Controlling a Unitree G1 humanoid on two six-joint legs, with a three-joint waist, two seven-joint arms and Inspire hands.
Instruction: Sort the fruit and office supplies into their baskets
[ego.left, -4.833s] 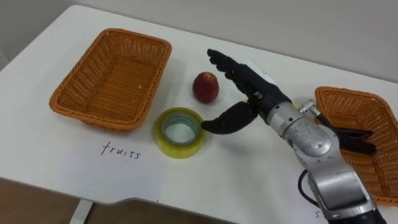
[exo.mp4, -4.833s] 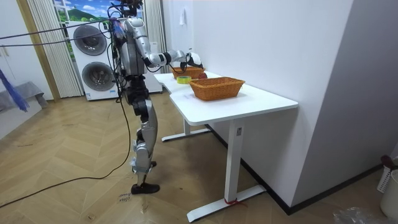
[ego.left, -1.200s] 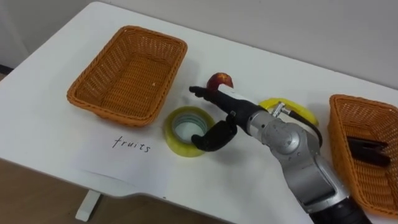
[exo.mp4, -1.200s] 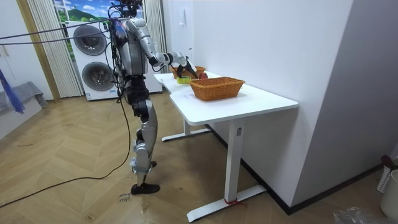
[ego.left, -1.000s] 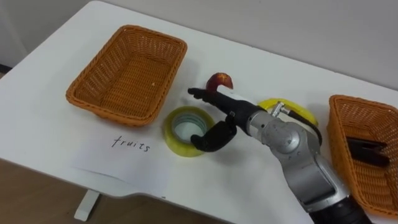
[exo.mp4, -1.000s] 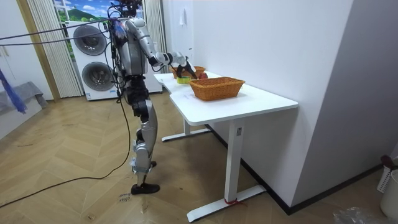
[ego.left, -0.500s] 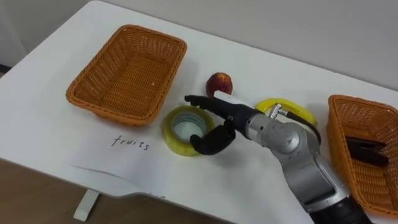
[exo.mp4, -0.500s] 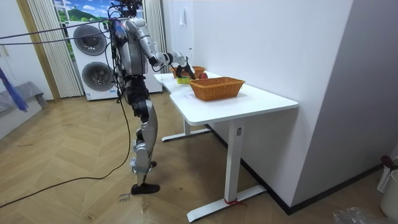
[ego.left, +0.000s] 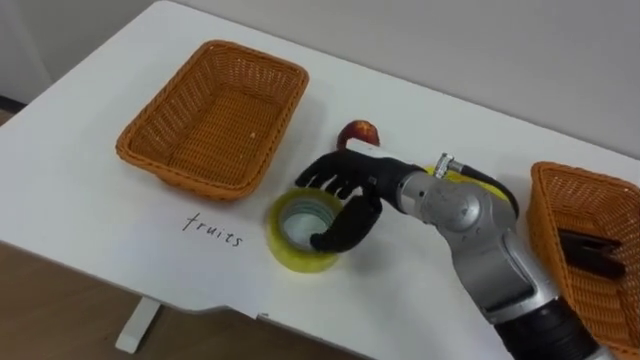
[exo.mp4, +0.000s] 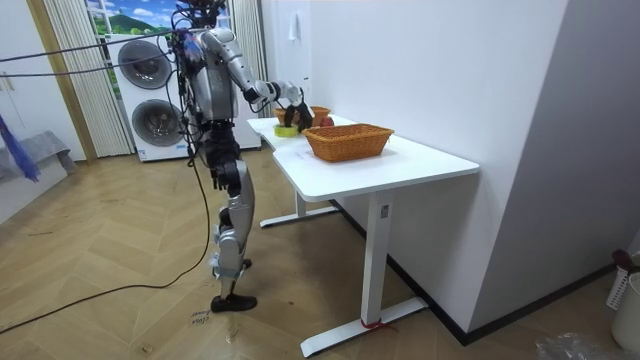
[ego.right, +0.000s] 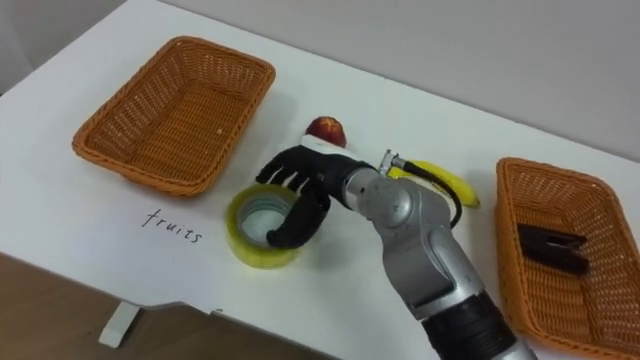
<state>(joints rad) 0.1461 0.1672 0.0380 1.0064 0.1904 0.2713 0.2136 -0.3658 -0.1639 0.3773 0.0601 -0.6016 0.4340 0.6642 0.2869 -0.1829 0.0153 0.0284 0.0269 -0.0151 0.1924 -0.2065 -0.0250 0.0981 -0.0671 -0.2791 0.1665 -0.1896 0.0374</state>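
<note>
- In the eye views the light is bright and even and falls from above. The white table (ego.left: 80, 190) is the brightest surface, with no hard glare.
- The left basket (ego.left: 215, 115) throws a thin, soft shadow along its rim at 6 o'clock.
- The tape roll (ego.left: 305, 235) lays a faint shadow on the table at its 6 o'clock edge.
- The right hand (ego.left: 350, 195) reads almost black and shows little surface detail. The table just beneath it is dimmed.
- In the room view, daylight shows at a window (exo.mp4: 110, 12) at 11 o'clock.
- The floor (exo.mp4: 330, 290) under the table is a little darker.
- The wall (exo.mp4: 590, 150) at 3 o'clock is a flat, duller grey.
</note>
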